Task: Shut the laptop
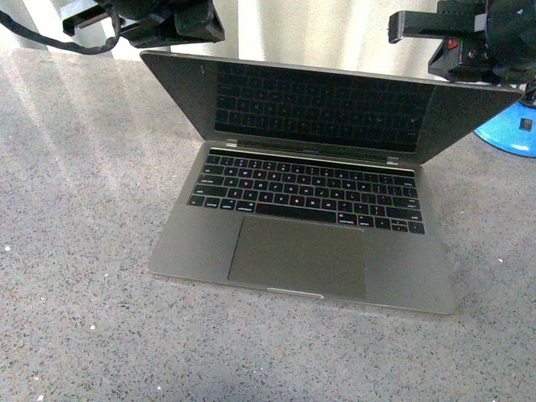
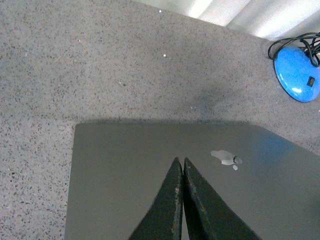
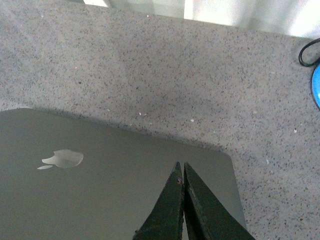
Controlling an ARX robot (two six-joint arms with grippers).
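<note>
The laptop (image 1: 297, 251) lies open on the speckled grey table, black keyboard and trackpad facing me. Its dark screen (image 1: 318, 109) leans forward over the keys. In the left wrist view my left gripper (image 2: 180, 160) is shut with nothing in it; its tips lie over the grey lid's outside (image 2: 125, 175), near the pale apple logo (image 2: 225, 157). In the right wrist view my right gripper (image 3: 181, 164) is also shut and empty, over the lid (image 3: 100, 200) near its corner, the logo (image 3: 62, 158) off to one side. Whether the tips touch the lid I cannot tell.
A blue rounded device (image 1: 511, 134) with a black cable sits on the table behind the laptop's right side, also seen as a blue device (image 2: 297, 75) in the left wrist view. Both arms (image 1: 167, 21) (image 1: 469, 33) hang above the lid's top edge. A pale wall backs the table.
</note>
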